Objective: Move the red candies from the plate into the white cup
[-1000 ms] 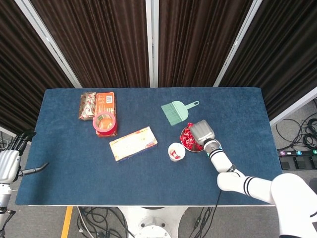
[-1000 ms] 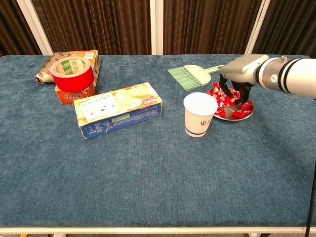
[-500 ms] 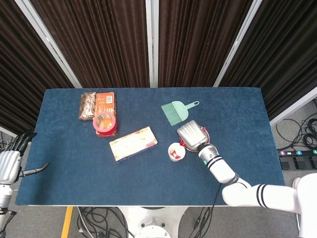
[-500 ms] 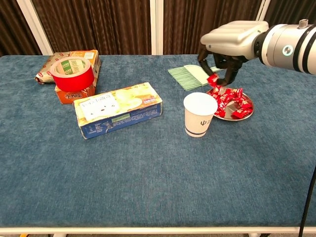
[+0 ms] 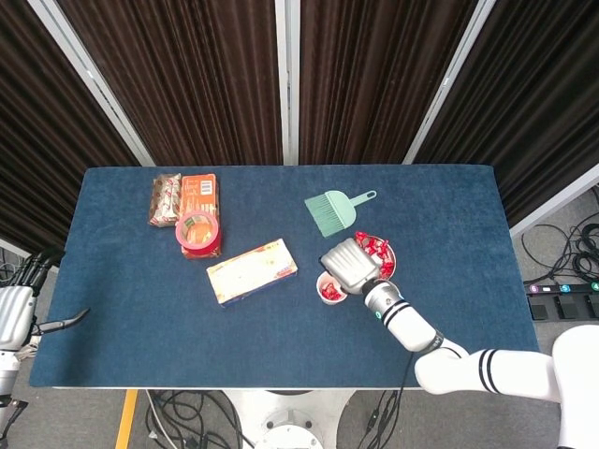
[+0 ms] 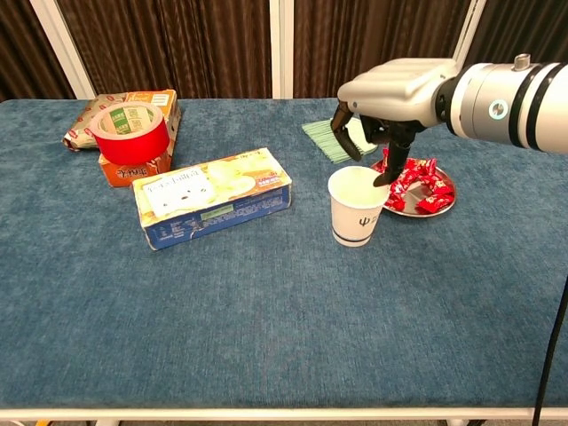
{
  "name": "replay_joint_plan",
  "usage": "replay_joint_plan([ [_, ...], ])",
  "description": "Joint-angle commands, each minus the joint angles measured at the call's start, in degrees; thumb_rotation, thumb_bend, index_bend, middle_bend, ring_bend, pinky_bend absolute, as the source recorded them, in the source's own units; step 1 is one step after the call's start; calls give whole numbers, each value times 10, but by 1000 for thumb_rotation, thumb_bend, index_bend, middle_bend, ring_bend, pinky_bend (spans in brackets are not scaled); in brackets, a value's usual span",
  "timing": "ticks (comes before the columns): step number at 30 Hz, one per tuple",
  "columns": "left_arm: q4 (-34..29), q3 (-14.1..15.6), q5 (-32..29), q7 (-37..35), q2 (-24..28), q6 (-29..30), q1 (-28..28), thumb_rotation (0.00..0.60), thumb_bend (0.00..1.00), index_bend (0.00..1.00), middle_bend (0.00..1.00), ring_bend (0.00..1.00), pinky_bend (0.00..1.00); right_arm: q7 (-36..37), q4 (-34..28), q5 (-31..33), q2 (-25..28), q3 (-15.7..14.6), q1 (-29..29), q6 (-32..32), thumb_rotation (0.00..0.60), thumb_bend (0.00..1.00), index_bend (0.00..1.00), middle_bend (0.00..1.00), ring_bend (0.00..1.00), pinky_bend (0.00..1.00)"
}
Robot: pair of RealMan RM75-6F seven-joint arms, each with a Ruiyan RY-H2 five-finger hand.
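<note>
My right hand (image 6: 388, 89) hovers over the white cup (image 6: 357, 207), fingers (image 6: 388, 164) spread and pointing down beside the plate (image 6: 444, 197) of red candies (image 6: 417, 184); left hand (image 5: 13, 313) idles off the surface (image 6: 266, 302), fingers apart.

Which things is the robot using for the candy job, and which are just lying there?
Job: red candies, plate, white cup, right hand above the cup.

Lying about: green brush, tape roll, long box, orange box, snack packet.
</note>
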Motion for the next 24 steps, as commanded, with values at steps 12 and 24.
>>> replay_joint_plan([
  [12, 3, 1, 2, -7, 0, -3, -2, 249, 105, 166, 155, 99, 203, -14, 141, 53, -41, 0, 9, -20, 600, 99, 547, 1000, 1000, 1000],
  [24, 7, -2, 1, -10, 0, -4, -4, 246, 105, 166, 156, 99, 203, 11, 316, 59, -133, -1, 40, -122, 600, 101, 486, 1000, 1000, 1000],
])
